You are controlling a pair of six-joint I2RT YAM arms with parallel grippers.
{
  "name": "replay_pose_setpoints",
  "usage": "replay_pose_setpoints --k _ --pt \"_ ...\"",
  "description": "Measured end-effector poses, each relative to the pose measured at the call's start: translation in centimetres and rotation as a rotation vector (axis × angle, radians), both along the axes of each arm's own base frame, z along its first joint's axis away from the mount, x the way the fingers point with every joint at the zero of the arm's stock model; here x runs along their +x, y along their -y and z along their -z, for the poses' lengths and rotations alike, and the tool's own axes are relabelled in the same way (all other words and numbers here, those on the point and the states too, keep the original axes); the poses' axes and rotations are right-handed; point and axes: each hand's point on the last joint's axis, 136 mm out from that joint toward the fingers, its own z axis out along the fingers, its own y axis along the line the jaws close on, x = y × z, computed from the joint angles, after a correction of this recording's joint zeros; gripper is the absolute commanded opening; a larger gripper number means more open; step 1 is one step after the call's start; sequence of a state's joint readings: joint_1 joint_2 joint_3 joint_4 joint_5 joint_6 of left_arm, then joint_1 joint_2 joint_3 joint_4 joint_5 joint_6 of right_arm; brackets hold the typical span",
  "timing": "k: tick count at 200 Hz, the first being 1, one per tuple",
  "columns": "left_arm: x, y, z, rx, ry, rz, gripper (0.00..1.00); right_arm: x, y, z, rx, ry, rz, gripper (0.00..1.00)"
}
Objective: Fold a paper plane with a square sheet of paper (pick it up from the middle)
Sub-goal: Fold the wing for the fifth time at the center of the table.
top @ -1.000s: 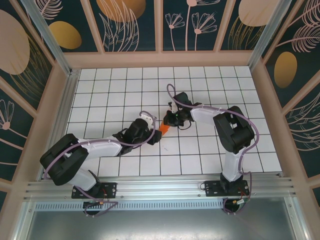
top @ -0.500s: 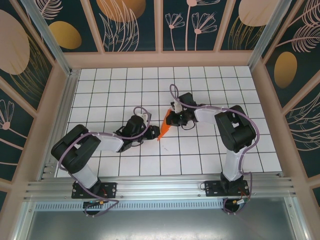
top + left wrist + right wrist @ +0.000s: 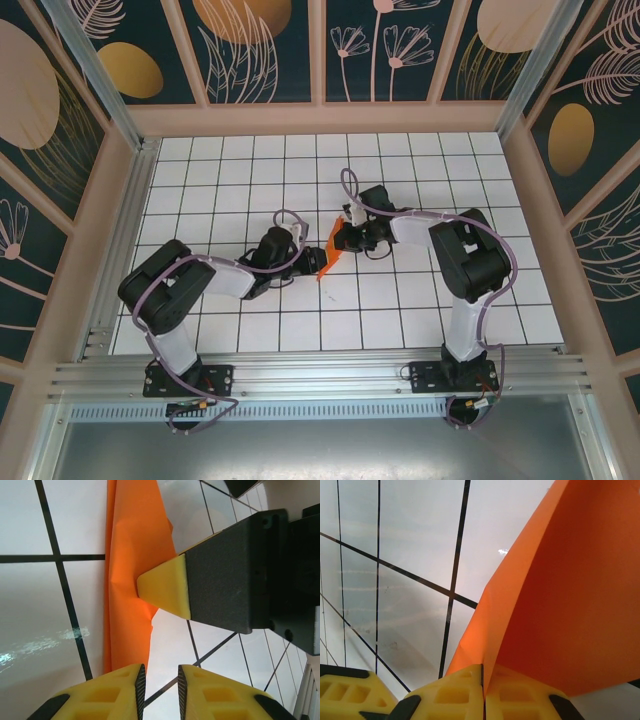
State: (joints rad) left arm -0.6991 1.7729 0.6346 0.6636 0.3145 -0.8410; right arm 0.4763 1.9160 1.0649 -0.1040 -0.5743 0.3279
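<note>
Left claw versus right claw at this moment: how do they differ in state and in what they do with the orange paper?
The right claw is shut on the orange paper, pinching one edge; the left claw has a narrow, empty slit between its jaws. The right claw holds the paper up on edge; the left claw merely faces it from close by. Both have yellow jaw tips.

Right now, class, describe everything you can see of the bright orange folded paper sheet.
The bright orange folded paper sheet is thin, plain and matte, folded into a narrow, layered strip tapering to a point. It stands tilted over the white gridded table near its middle, pointed end toward the near edge. The right hand pinches its edge, fingers shut on it; the left hand sits by its lower end, slightly open.
</note>
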Motion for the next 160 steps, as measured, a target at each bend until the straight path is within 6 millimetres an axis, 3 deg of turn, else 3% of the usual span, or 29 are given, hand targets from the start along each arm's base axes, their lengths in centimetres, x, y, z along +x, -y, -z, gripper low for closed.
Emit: replay_pose_setpoints --k 36,93,160 --pt "-0.1 0.4 0.5 -0.001 -0.018 0.02 0.25 0.0 0.1 0.0 -0.002 0.003 -0.002 0.06" --pt "0.8 1.6 -0.3 -0.03 0.001 0.04 0.25 0.0 0.2 0.6 -0.008 -0.009 0.0 0.06" --pt "0.6 1.7 0.8 -0.012 -0.016 0.054 0.25 0.0 0.2 0.7 -0.009 -0.011 0.001 0.06"
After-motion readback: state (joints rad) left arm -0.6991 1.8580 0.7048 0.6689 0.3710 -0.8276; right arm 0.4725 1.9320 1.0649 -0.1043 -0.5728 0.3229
